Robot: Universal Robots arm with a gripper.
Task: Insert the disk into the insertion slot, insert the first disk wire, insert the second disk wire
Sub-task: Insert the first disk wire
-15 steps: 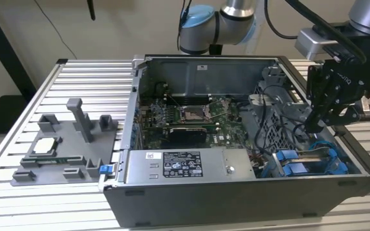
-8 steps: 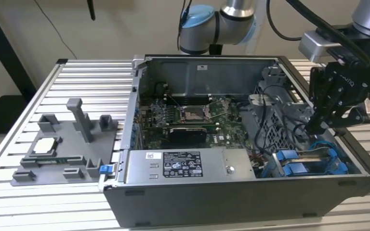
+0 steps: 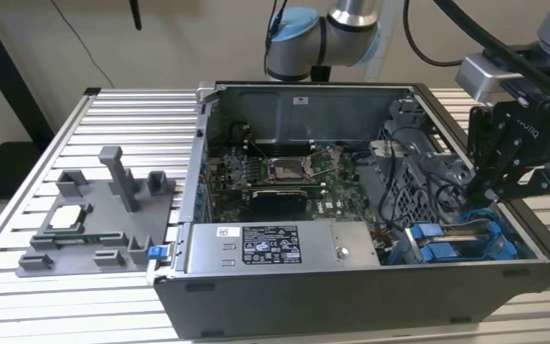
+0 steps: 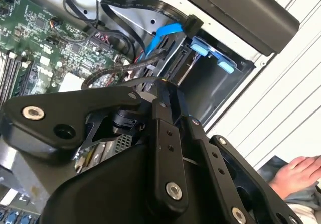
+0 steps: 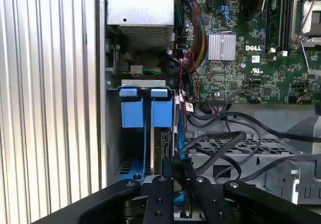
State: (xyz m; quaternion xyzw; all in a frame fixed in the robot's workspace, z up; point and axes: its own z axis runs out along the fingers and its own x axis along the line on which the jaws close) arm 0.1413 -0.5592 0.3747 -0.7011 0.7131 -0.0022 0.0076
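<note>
The open computer case (image 3: pixel 256 301) stands on the slatted bench (image 3: pixel 112 115). Its lower right corner in the exterior view holds the insertion slot (image 3: pixel 437 251). The gripper (image 3: pixel 483 193) reaches down into it, jaws closed together. In the first wrist view, the disk (image 5: pixel 161 143) stands edge-on inside the slot, under blue tabs (image 5: pixel 129 111).

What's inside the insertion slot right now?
Two blue tabs and a dark cavity show inside the insertion slot. The disk shows edge-on beside the cavity.
</note>
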